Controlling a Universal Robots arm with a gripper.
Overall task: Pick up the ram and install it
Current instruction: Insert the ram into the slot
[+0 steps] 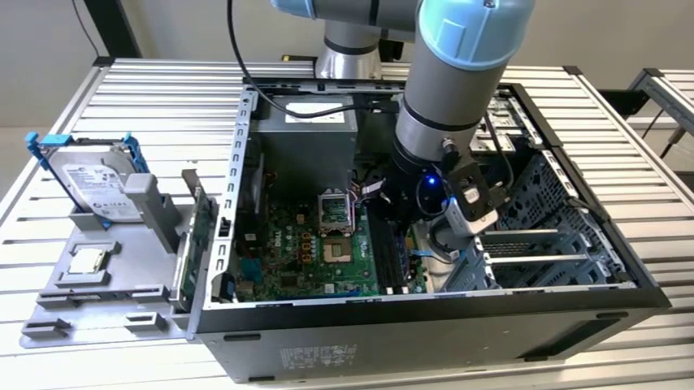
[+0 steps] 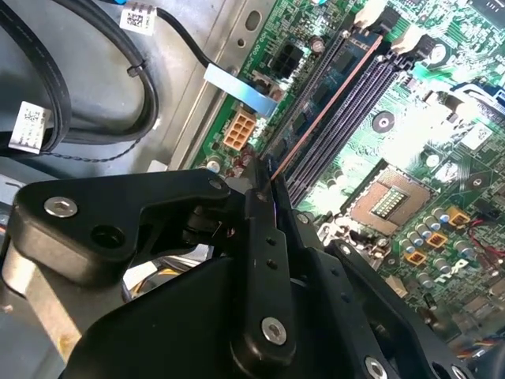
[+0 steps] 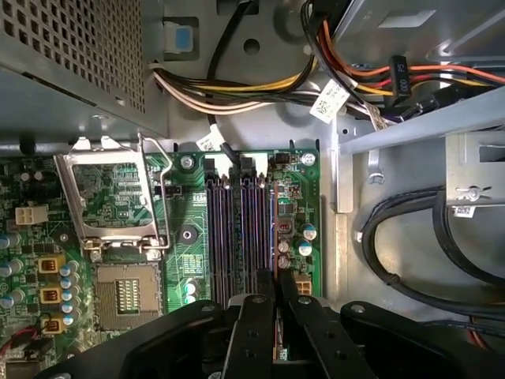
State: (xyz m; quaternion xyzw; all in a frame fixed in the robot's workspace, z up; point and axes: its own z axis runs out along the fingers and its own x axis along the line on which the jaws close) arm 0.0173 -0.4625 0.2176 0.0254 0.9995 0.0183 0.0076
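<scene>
The ram is a thin dark stick seen edge-on with a coppery edge. It stands along the memory slot nearest the motherboard's edge, beside the empty dark slots. My gripper is shut on its middle, black fingers pressed to both sides. In the first wrist view the gripper is over the same slots, with the ram a thin line running away from the fingertips. I cannot tell whether it is fully seated. In the exterior view the arm reaches down into the open computer case.
An open processor socket with its raised metal frame lies beside the slots. Cable bundles and black cables run close by. Outside the case, a grey fixture holds a silver hard drive and a small square chip.
</scene>
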